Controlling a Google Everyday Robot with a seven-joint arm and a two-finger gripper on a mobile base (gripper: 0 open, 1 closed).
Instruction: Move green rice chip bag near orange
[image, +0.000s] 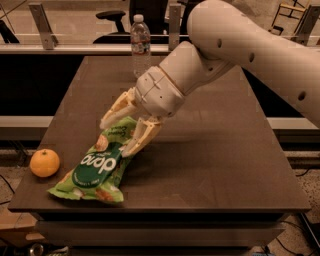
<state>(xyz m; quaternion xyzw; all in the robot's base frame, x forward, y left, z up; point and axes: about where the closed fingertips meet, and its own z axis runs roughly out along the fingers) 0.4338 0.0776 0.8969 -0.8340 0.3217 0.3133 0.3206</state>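
Observation:
The green rice chip bag (97, 167) lies face up on the dark table (210, 165), near the front left. Its dark-green oval with white letters shows. Its lower end points at the front edge and its upper end reaches up between my fingers. The orange (44, 163) sits on the table at the left edge, a short gap left of the bag. My gripper (122, 132) hovers over the bag's upper end, with the fingers (111, 114) spread on either side of it.
A clear plastic water bottle (141, 44) stands upright at the table's back edge. My large white arm (240, 50) reaches in from the upper right. A rail and office chairs are behind the table.

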